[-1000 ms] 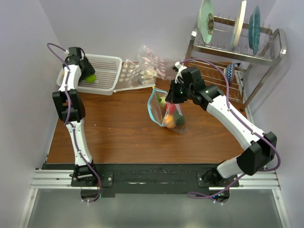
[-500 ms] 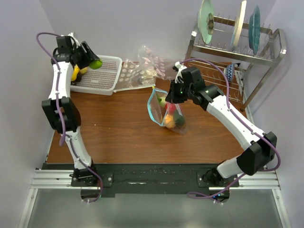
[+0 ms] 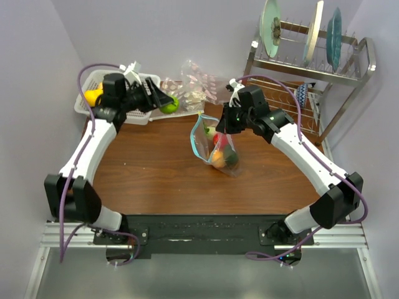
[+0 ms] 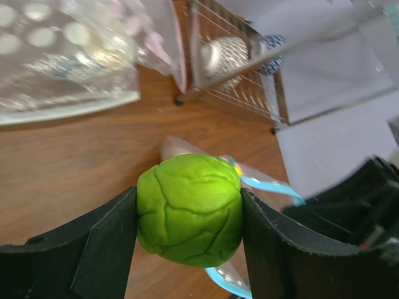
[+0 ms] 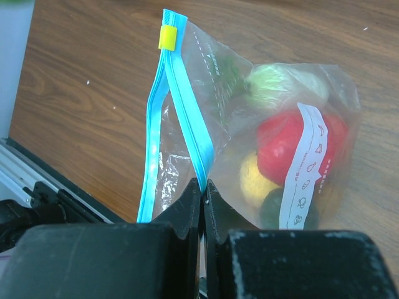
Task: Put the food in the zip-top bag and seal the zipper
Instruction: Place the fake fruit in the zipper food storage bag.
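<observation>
Top external view: left gripper [image 3: 159, 101] clamped on 1 green food piece [image 3: 169, 106].
Right gripper [image 3: 225, 122] pinches the zipper [image 5: 187, 134], holding the zip-top bag [image 3: 219, 149] mid-table; next: lower the piece into its mouth.

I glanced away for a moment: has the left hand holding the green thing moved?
Yes. The left hand, gripping the green food, swung right, from the white basket's middle to beyond its right edge.

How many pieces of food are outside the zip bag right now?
At least 3. A green one is held in the left gripper, above the table; two yellow ones lie in the white basket. The arm may hide others there.
</observation>
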Robot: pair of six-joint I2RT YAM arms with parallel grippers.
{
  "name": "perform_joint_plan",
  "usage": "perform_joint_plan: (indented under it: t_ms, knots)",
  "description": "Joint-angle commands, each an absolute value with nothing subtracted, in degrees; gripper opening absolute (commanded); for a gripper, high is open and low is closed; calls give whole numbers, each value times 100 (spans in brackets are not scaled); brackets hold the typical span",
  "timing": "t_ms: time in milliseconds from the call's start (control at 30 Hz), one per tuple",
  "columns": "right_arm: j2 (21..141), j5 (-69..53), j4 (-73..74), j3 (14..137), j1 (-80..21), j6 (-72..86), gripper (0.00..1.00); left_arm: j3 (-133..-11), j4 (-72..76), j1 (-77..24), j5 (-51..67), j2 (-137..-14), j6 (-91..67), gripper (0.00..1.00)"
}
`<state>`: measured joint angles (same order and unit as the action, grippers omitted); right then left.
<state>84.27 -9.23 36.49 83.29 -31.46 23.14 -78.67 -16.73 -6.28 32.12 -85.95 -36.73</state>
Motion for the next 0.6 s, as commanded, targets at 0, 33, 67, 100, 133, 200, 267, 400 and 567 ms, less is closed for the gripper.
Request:
perform_joint_plan:
  t_ms: [0, 33, 67, 100, 133, 200, 267, 400, 567]
  knots:
    - [8376, -1169, 3621, 8596, -3138, 2417, 0, -7094, -494, -1098, 3147, -7665, -4227, 52]
    - [8376, -1169, 3621, 8613, -3138, 2426, 0, -6875, -440, -1360, 3042, -7490, -4297, 51]
    - [8376, -1186, 3647, 8631, -3138, 2434, 0, -6786, -379, -1484, 2980, -7410, -4333, 51]
    - [8367, -1221, 3656, 8648, -3138, 2435, 0, -6698, -247, -1755, 2910, -7348, -4377, 51]
    - [8367, -1222, 3682, 8657, -3129, 2426, 0, -6558, -176, -1897, 2770, -7269, -4447, 51]
    - [8358, -1222, 3718, 8684, -3129, 2435, 0, -6443, -79, -2291, 2637, -7242, -4500, 50]
    - [8315, -1213, 3718, 8692, -3129, 2452, 0, -6320, 104, -2539, 2391, -7286, -4517, 50]
    - [8253, -1213, 3718, 8666, -3129, 2487, 0, -6223, 132, -3083, 1996, -7575, -4412, 49]
    - [8183, -1239, 3709, 8622, -3129, 2522, 0, -6389, -278, -3532, 1153, -8173, -4000, 50]
